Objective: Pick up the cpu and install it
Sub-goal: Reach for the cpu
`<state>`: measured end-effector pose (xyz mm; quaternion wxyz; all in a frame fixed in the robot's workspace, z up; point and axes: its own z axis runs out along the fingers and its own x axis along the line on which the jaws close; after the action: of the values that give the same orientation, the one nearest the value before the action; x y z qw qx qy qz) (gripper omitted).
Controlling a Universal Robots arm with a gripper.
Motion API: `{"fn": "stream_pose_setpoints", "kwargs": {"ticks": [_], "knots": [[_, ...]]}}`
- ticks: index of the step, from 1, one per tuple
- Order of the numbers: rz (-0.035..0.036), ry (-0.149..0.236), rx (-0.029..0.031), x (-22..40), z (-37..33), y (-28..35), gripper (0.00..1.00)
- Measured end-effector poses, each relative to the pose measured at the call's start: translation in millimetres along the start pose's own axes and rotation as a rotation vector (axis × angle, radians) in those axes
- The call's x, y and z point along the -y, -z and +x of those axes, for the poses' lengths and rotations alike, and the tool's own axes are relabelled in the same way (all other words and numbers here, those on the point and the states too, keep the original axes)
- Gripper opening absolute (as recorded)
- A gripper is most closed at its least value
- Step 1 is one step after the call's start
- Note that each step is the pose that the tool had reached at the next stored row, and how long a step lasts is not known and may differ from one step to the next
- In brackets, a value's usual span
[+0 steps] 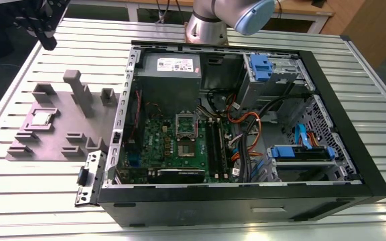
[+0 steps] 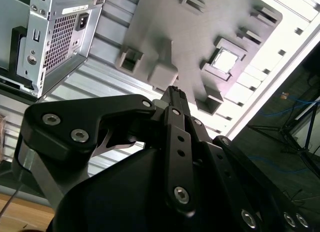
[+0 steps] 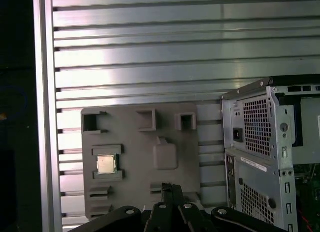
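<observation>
We see the cpu [image 1: 42, 118] lying flat in a square pocket of a grey moulded holder [image 1: 59, 134] on the slatted metal desk [image 1: 32, 201], at the exterior view's left. Nothing touches the chip, and its silvery top faces up. In both wrist views it sits in the same pocket [image 2: 226, 61] [image 3: 106, 164], with the holder's other pockets and raised blocks around it [image 2: 165, 22] [image 3: 135, 157].

The end effector [image 1: 49, 45] hangs above the desk near the holder's far side in the exterior view, well apart from the cpu. In the first wrist view its black fingertips [image 3: 170, 186] are pressed together with nothing between them, and they appear over the holder near a raised block. The second wrist view shows the same narrow tip [image 2: 174, 91].

Just beside the holder, to the exterior view's right, the open computer case [image 1: 354, 165] lies on its side on the desk. Inside it we see the green motherboard [image 1: 159, 138] with its silver socket frame [image 1: 185, 125], and the grey power supply [image 1: 171, 75] beyond it.
</observation>
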<state>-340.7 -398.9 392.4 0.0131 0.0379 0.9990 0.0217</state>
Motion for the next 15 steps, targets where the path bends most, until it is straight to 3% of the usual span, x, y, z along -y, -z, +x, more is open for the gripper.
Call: {"fn": "stream_pose_setpoints", "kwargs": {"ticks": [15], "knots": [[-0.0001,0.000,0.0001,0.4,5.4,0.1,0.11]]}}
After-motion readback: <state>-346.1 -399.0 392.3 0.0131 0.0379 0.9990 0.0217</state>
